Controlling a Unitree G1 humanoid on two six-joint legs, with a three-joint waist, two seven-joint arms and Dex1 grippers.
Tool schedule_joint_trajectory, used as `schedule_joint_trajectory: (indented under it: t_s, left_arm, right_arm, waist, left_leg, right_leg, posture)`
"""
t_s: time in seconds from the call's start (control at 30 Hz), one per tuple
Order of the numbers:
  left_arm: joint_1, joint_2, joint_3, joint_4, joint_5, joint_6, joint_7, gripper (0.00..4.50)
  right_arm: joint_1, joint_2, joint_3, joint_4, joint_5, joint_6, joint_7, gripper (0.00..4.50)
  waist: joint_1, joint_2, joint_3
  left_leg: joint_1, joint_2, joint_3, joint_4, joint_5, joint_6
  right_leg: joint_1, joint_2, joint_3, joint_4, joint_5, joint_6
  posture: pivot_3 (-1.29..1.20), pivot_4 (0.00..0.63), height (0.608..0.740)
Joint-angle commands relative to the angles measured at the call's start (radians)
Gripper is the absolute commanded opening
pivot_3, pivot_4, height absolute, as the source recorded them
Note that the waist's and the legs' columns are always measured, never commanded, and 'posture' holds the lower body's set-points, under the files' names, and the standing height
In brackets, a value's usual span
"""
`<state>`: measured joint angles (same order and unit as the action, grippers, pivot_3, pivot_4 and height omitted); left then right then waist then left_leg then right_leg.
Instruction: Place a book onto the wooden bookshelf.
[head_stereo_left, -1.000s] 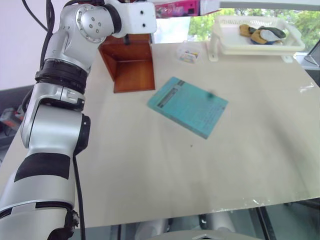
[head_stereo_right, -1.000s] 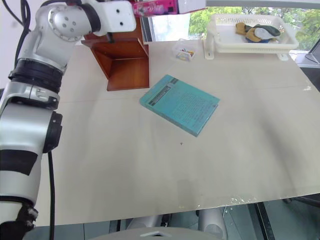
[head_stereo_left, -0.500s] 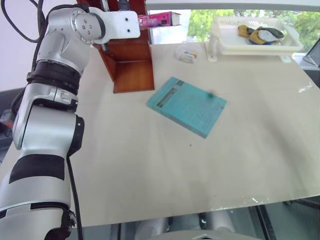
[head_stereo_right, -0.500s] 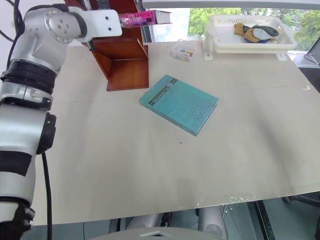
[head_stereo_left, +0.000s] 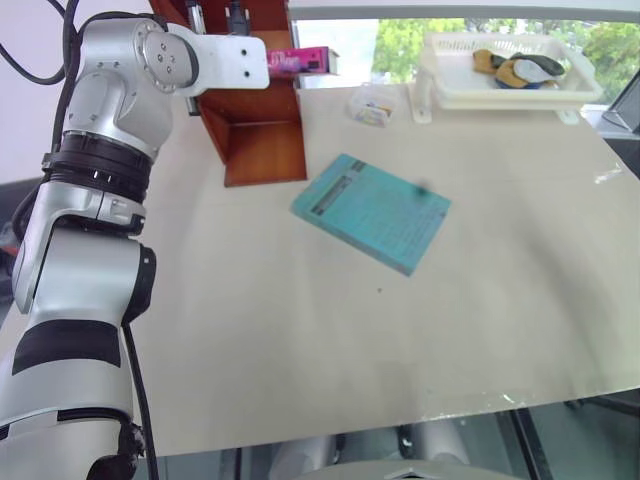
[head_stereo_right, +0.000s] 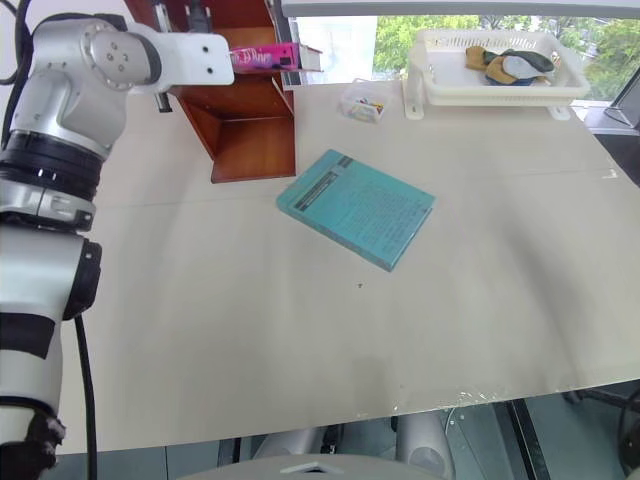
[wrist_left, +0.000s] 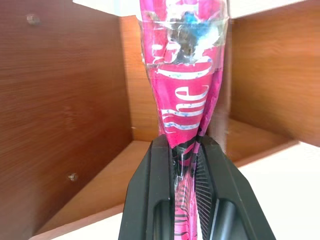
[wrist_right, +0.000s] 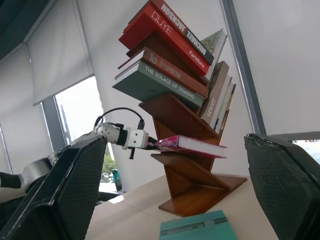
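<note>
My left gripper (wrist_left: 186, 167) is shut on one end of the book (wrist_left: 186, 75), a magenta-pink paperback. The book (head_stereo_left: 300, 62) is held about level, and its free end reaches in among the slanted boards of the wooden bookshelf (head_stereo_left: 262, 130). Seen from the right wrist, the book (wrist_right: 192, 144) hangs just above a sloping board of the bookshelf (wrist_right: 197, 182). I cannot tell whether it touches the board. My right gripper (wrist_right: 172, 150) is open and empty, well back from the shelf and pointing up at it.
A teal-green book (head_stereo_left: 372, 212) lies flat mid-table. A small clear box (head_stereo_left: 372, 105) and a white basket (head_stereo_left: 510, 75) holding some items sit at the far edge. Several books (wrist_right: 170, 45) are stacked on the shelf's upper boards.
My left arm has swung left and come down a little, carrying the pink book from above the table's far edge into the shelf. The book now points more level.
</note>
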<state>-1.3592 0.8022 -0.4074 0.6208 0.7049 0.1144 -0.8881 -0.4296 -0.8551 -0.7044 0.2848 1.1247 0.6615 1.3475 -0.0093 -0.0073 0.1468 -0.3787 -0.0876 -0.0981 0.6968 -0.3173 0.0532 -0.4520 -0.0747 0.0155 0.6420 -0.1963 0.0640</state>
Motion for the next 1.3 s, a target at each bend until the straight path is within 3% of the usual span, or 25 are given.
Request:
schedule_joint_trajectory:
  t_s: [0.03,0.2,0.23,0.27,0.47,0.7,0.87,1.0,1.1,1.3]
  left_arm:
    - [-0.004,0.022,0.029,-0.121,0.011,0.047,-0.034,0.08]
    - [0.011,0.040,0.024,-0.204,0.034,0.113,-0.111,0.08]
    - [0.014,0.043,0.025,-0.215,0.035,0.119,-0.116,1.16]
    - [0.017,0.046,0.028,-0.226,0.036,0.125,-0.121,1.44]
    - [0.031,0.072,0.028,-0.265,0.046,0.155,-0.174,4.41]
    - [0.036,0.093,0.040,-0.247,0.043,0.149,-0.173,4.41]
    - [0.071,0.087,0.108,-0.247,-0.069,0.139,-0.184,4.41]
    - [0.115,0.069,0.261,-0.226,-0.229,0.101,-0.070,4.41]
    - [0.179,0.085,0.365,-0.262,-0.367,0.097,-0.099,4.41]
    - [0.286,0.102,0.533,-0.424,-0.554,0.277,-0.112,4.41]
  right_arm:
    - [-0.059,-0.006,0.027,0.029,-0.018,-0.019,0.031,4.50]
    - [-0.134,-0.009,0.073,0.098,-0.056,-0.032,0.068,4.50]
    - [-0.139,-0.007,0.076,0.103,-0.060,-0.033,0.072,4.50]
    - [-0.141,-0.006,0.078,0.107,-0.065,-0.035,0.077,4.50]
    - [-0.123,0.005,0.067,0.097,-0.068,-0.035,0.082,4.50]
    - [-0.074,0.007,0.031,0.057,-0.049,-0.030,0.066,4.50]
    - [-0.035,0.007,0.004,0.030,-0.039,-0.025,0.055,4.50]
    - [-0.002,0.004,-0.016,0.011,-0.030,-0.016,0.049,4.50]
    - [0.018,-0.002,-0.025,0.003,-0.032,-0.008,0.046,4.50]
    - [0.021,-0.014,-0.019,0.009,-0.036,-0.005,0.048,4.50]
  waist:
    - [-0.002,0.000,0.000]
    - [-0.003,0.000,0.000]
    - [-0.003,0.000,0.000]
    - [-0.003,0.000,0.000]
    - [-0.002,0.000,0.000]
    - [-0.002,0.000,0.000]
    - [-0.003,0.000,0.000]
    - [-0.003,0.000,0.000]
    - [-0.005,0.001,0.000]
    - [-0.003,0.001,-0.001]
  left_leg:
    - [0.000,0.000,0.000,0.000,0.000,0.000]
    - [-0.001,0.000,-0.002,0.001,0.000,0.000]
    - [-0.001,0.000,-0.002,0.001,0.000,0.000]
    - [-0.001,0.000,-0.002,0.000,0.000,0.000]
    - [-0.001,0.000,-0.002,0.001,0.000,0.000]
    - [-0.001,0.000,-0.002,0.001,0.000,0.000]
    - [-0.001,0.000,-0.002,0.001,0.000,0.000]
    - [-0.001,-0.001,-0.003,0.002,0.000,0.000]
    - [-0.001,0.000,-0.003,0.002,0.000,0.000]
    - [-0.001,-0.001,-0.003,0.004,0.000,0.000]
  right_leg:
    - [0.000,0.000,0.000,0.000,0.000,0.000]
    - [0.000,-0.001,-0.001,0.000,0.000,0.000]
    - [0.000,-0.001,-0.002,0.000,0.000,0.000]
    - [0.000,-0.001,-0.002,0.000,0.000,0.000]
    - [0.000,-0.001,-0.002,0.000,0.000,0.000]
    - [0.000,-0.001,-0.002,0.000,0.000,0.000]
    - [0.000,-0.001,-0.002,0.000,0.000,0.000]
    - [0.000,-0.004,-0.002,0.000,0.000,0.000]
    - [0.000,-0.005,-0.002,0.000,0.000,0.000]
    - [0.000,-0.005,-0.002,-0.001,0.000,0.000]
  posture:
    - [0.00,0.150,0.740]
    - [0.00,0.150,0.740]
    - [0.00,0.150,0.740]
    - [0.00,0.150,0.740]
    - [0.00,0.150,0.740]
    - [0.00,0.150,0.740]
    - [0.00,0.150,0.740]
    - [0.00,0.150,0.740]
    - [0.00,0.150,0.740]
    - [0.00,0.150,0.740]
